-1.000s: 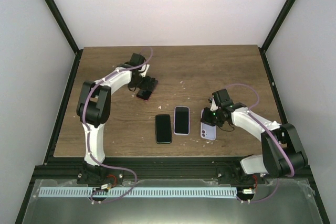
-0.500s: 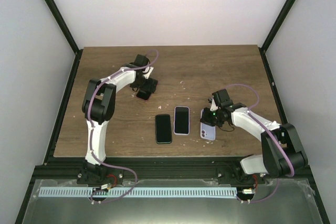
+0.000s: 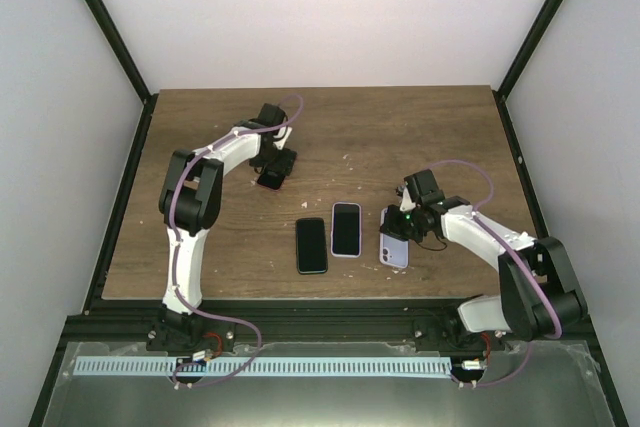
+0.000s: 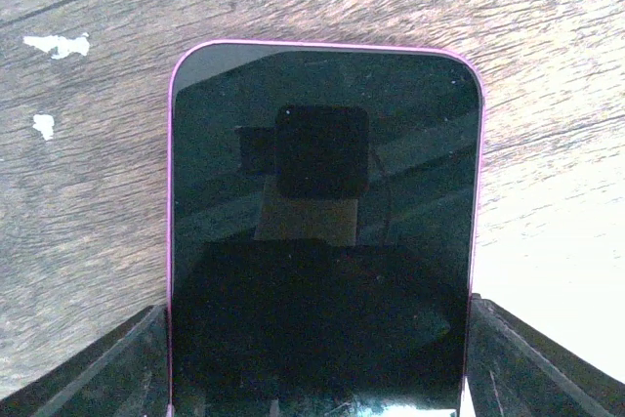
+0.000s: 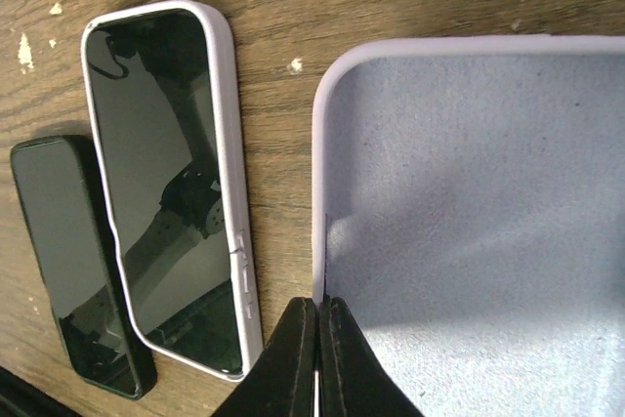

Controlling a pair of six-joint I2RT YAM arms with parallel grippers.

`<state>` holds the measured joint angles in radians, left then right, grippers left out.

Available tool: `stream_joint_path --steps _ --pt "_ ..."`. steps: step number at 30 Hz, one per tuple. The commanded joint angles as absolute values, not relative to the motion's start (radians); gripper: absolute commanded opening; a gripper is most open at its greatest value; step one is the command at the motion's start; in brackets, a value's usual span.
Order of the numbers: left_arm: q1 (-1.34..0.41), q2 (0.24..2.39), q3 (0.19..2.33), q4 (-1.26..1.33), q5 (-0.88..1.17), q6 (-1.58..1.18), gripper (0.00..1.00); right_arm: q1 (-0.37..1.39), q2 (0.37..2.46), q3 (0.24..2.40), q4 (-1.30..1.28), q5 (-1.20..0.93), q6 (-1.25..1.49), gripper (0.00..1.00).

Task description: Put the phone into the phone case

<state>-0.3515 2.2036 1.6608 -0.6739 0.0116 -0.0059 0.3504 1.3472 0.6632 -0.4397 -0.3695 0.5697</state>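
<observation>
1. Left pincer [image 4: 317, 388] is clenched on a pink-rimmed black-screen phone [image 4: 322, 192]. Its fingers [image 4: 107, 378] press the two long edges near the phone's near end.
2. The phone's screen faces the wrist camera. The rest of the phone sticks straight out ahead of the fingertips, over the brown wooden table [image 3: 400, 137].
3. I can't tell whether the phone's far end rests on the wood or sits just above it.
4. Right pincer [image 5: 317, 339] is clamped on a lavender soft-lined phone case [image 5: 469, 192]. Its fingertips are pinched together on the case's left side wall, one inside and one outside.
5. The case's open side faces the wrist camera and nothing is in it. It extends ahead of the right pincer and off to its right.
6. A black-screen phone in a white case [image 5: 166, 173] lies flat just left of the right pincer. It is near the lavender case but not touching it.
7. A dark-rimmed black phone [image 5: 68, 261] lies flat further left, just beside the white-cased one.
8. The pink-rimmed phone, at the left pincer, is well apart from the lavender case. In the top view both flat phones lie between the two pincers.
</observation>
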Motion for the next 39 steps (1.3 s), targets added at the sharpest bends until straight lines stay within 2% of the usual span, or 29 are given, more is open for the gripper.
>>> stream_joint_path --steps 1,12,17,30,39 --pt "-0.353 2.185 1.63 -0.722 0.007 -0.033 0.7 0.37 1.311 0.697 -0.429 -0.419 0.598 0.01" --pt "-0.35 2.083 1.569 -0.801 -0.001 -0.151 0.54 0.488 1.23 0.781 -0.43 -0.447 0.707 0.01" --pt "-0.337 2.02 1.531 -0.832 0.013 -0.187 0.52 0.617 1.268 0.832 -0.374 -0.432 0.784 0.01" --pt "-0.181 1.772 1.367 -0.849 0.154 -0.243 0.5 0.919 1.664 1.119 -0.143 -0.428 0.93 0.01" --pt "-0.064 1.626 1.261 -0.829 0.195 -0.282 0.5 0.965 1.859 1.218 0.002 -0.416 1.035 0.01"
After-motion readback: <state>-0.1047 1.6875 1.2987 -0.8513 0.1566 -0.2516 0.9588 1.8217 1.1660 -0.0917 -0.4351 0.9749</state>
